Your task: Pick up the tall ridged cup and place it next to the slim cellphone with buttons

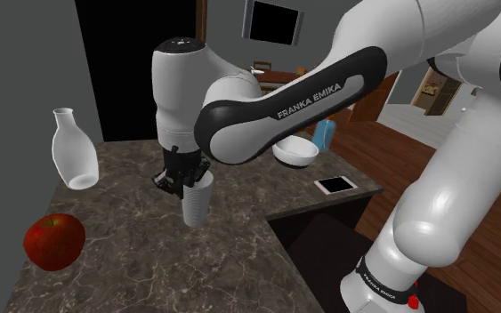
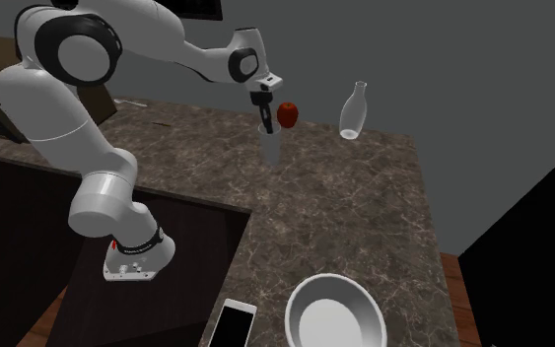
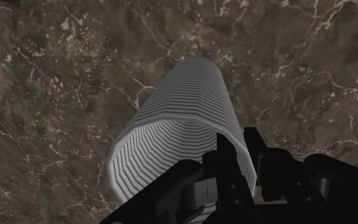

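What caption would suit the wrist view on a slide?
Black gripper clasping the rim of a grey ridged cup, dark marbled counter behind.

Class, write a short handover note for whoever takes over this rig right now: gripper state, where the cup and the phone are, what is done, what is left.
Gripper: shut on the rim wall of the tall ridged cup, one finger inside, one outside.
Cup: upright, at the middle of the counter; I cannot tell whether it is lifted off the surface.
Cellphone: lying flat at the counter's edge near the white bowl, well apart from the cup.
Done: grasp.
Left: lift, carry to the cellphone, set the cup down next to it, release.
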